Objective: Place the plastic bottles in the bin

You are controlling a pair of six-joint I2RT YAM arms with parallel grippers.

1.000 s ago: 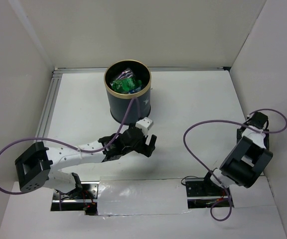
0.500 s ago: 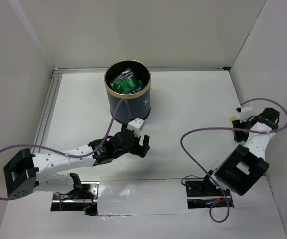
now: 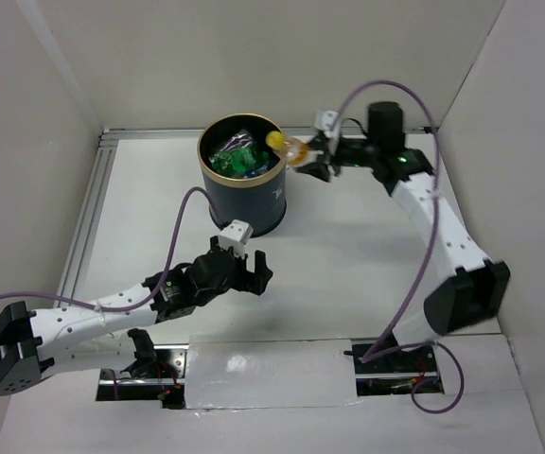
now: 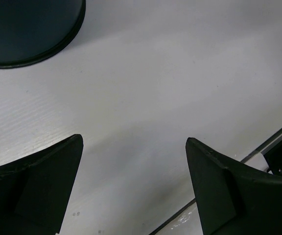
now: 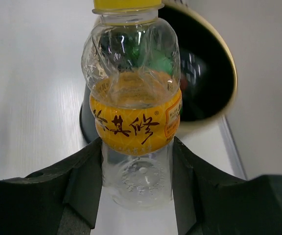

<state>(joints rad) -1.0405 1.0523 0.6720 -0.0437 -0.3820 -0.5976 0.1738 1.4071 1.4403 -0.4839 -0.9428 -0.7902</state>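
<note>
The dark navy bin (image 3: 244,194) with a gold rim stands at the back middle of the table and holds several crushed bottles, green ones (image 3: 239,157) on top. My right gripper (image 3: 307,157) is shut on a clear bottle with a yellow cap and orange label (image 3: 289,148), held just right of the bin's rim with its cap over the rim. In the right wrist view the bottle (image 5: 133,112) sits between my fingers (image 5: 84,183), with the bin's mouth (image 5: 204,83) behind it. My left gripper (image 3: 244,272) is open and empty, low over the table in front of the bin (image 4: 28,29).
White walls close the table at the back and both sides. A metal rail (image 3: 88,213) runs along the left edge. Purple cables (image 3: 183,222) loop from both arms. A strip of tape (image 3: 263,364) lies at the near edge between the arm bases.
My right arm has swung from the right side of the table up and left to the bin, carrying the yellow-capped bottle. My left gripper has moved slightly left, still in front of the bin.
</note>
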